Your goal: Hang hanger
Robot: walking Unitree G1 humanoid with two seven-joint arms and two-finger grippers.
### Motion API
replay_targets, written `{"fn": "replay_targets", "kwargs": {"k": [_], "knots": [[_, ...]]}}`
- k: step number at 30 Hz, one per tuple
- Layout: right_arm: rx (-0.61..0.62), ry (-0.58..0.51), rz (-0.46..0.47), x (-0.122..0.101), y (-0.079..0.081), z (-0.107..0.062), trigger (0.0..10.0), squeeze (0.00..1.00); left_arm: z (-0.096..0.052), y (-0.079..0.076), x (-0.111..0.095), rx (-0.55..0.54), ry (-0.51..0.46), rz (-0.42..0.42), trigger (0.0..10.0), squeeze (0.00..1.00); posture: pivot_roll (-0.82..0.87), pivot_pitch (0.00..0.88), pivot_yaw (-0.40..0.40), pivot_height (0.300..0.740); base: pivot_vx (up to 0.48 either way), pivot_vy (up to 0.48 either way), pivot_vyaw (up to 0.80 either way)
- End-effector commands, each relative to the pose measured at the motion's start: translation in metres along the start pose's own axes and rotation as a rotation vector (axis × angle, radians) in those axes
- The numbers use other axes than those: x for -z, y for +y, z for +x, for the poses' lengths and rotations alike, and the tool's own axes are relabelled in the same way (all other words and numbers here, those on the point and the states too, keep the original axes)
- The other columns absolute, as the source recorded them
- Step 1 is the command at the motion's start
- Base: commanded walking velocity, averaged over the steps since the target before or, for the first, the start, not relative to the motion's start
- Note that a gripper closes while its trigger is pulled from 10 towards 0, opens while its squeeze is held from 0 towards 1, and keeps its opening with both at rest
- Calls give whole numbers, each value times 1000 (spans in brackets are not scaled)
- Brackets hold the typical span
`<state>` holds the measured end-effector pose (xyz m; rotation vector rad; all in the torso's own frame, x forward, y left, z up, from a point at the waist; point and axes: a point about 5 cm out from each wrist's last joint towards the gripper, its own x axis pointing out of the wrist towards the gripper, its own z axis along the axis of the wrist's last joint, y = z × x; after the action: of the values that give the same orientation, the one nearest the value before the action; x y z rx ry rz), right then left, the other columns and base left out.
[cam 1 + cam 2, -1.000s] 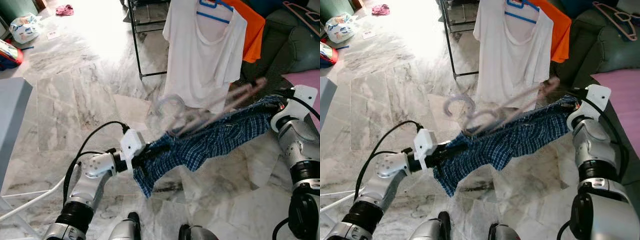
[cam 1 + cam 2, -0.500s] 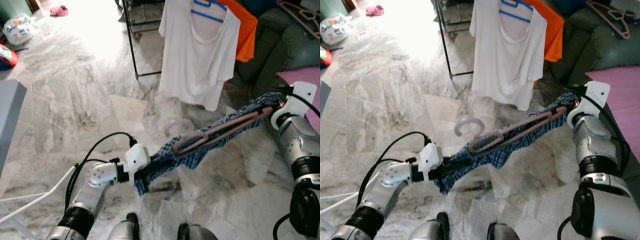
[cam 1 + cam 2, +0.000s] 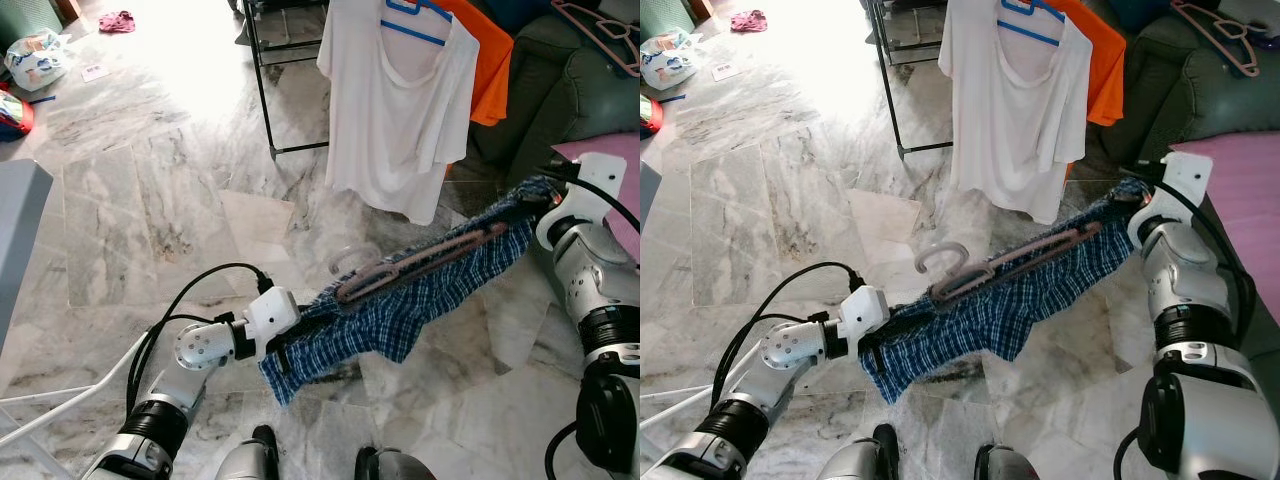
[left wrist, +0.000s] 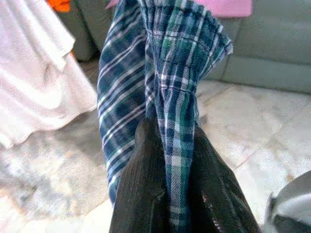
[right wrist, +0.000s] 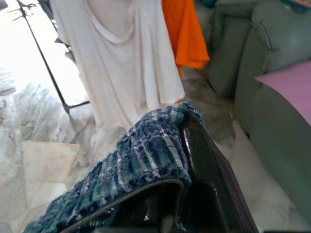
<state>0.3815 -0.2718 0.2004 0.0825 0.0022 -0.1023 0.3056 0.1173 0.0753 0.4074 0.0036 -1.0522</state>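
Note:
A blue plaid garment is stretched between both grippers above the marble floor. My left gripper is shut on one end of it, and the wrist view shows the cloth pinched between the black fingers. My right gripper holds the other end near the sofa, with cloth bunched over its fingers. A pinkish-brown hanger lies slanted on top of the garment, its pale hook pointing toward the left arm.
A white T-shirt on a blue hanger and an orange garment hang from a black rack ahead. A green sofa with a pink cloth stands at the right. A grey table edge is at the left.
The hanger, blurred and raised a second ago, has dropped flat onto the garment. The garment now spreads wider and sags lower between the grippers.

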Motion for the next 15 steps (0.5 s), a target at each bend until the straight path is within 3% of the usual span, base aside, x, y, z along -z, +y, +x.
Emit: {"fn": "replay_targets", "kwargs": {"k": [1,10,15], "knots": [[-3,-22,-13,-6,-1,-2,0,0,-10,-1,14,-12,76,4,0,0,20,267,14,740,0,0,0],[-51,-34,-53,-11,11,-5,0,0,-8,8,22,-133,166,53,0,0,12,265,23,740,0,0,0],[-91,-22,-21,-6,32,-6,0,0,4,9,19,-208,177,56,0,0,12,267,25,740,0,0,0]]}}
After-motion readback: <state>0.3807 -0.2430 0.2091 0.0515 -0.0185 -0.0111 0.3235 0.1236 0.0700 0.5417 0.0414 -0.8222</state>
